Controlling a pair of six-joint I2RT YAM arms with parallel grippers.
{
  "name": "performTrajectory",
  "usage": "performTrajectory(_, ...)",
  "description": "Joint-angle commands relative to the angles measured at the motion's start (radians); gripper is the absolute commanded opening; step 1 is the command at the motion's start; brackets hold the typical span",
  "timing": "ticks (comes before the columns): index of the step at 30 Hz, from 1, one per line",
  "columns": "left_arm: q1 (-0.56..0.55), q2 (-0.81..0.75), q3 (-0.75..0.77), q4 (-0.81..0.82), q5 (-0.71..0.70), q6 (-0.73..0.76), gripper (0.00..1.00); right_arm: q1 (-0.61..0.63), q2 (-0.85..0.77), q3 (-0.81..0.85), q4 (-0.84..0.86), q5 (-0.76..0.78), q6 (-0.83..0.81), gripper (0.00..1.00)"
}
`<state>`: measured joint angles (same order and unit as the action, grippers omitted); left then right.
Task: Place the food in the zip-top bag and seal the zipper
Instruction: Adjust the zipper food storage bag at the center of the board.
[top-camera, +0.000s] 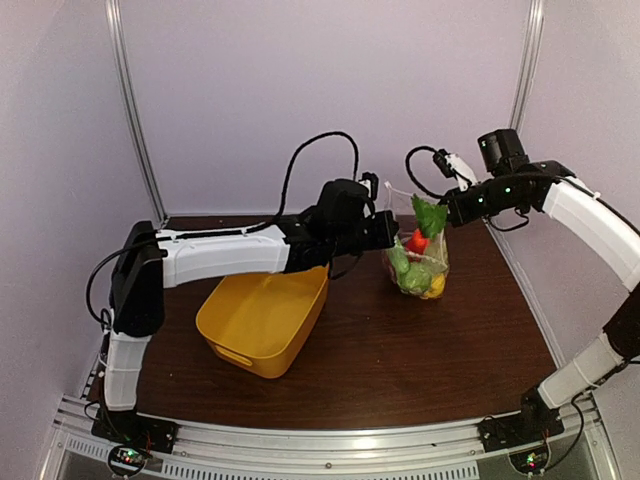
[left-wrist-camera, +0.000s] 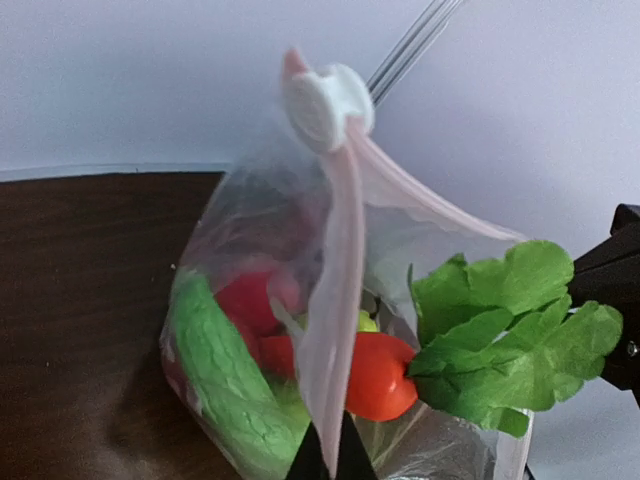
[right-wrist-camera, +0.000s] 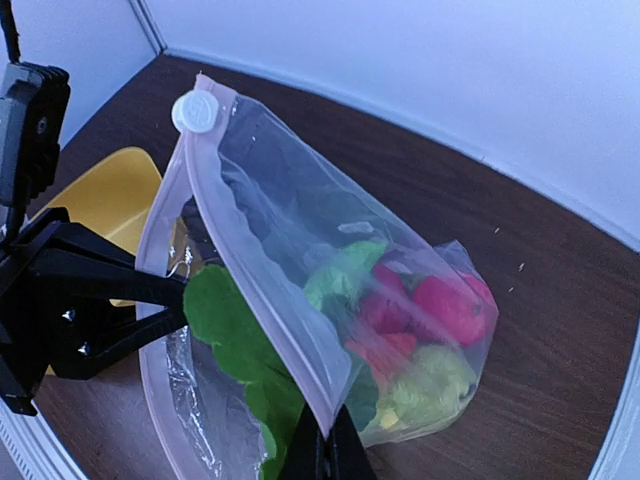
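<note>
Left claw (left-wrist-camera: 325, 458), nearest in view, is clamped on the zipper (left-wrist-camera: 335, 300) lip facing the yellow tub (top-camera: 262, 322). The right claw (right-wrist-camera: 320, 455) is clamped on the lip away from the tub. Zip-top bag (top-camera: 420, 262) hangs above the table (top-camera: 400, 370) just right of the tub, food (right-wrist-camera: 440, 310) inside, mouth spread. Carrot leaves (left-wrist-camera: 510, 330) protrude between the lips. The zipper's long axis rises from both claws to the white slider (left-wrist-camera: 328, 100). Judgement: leaves need tucking in before sealing.

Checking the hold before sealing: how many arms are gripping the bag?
2. The left arm clamps the bag at its left mouth edge, the right arm at its right.
</note>
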<state>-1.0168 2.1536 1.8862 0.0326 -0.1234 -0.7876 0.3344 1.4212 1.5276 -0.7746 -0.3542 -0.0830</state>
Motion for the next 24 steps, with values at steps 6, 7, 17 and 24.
performTrajectory(6,-0.055,-0.062,-0.104,-0.022,0.028,-0.029,0.0,0.05,-0.049,-0.083,0.037,-0.086,-0.031,0.0)
performTrajectory(7,-0.058,-0.074,-0.099,-0.008,0.058,-0.033,0.0,0.059,-0.04,-0.084,0.035,-0.085,-0.045,0.0)
performTrajectory(17,-0.091,-0.203,-0.189,0.018,-0.01,-0.011,0.0,0.043,-0.072,0.005,0.013,0.079,-0.029,0.0)
performTrajectory(24,-0.119,-0.249,-0.218,0.005,-0.076,0.09,0.0,0.035,-0.104,0.026,-0.009,0.043,-0.015,0.0)
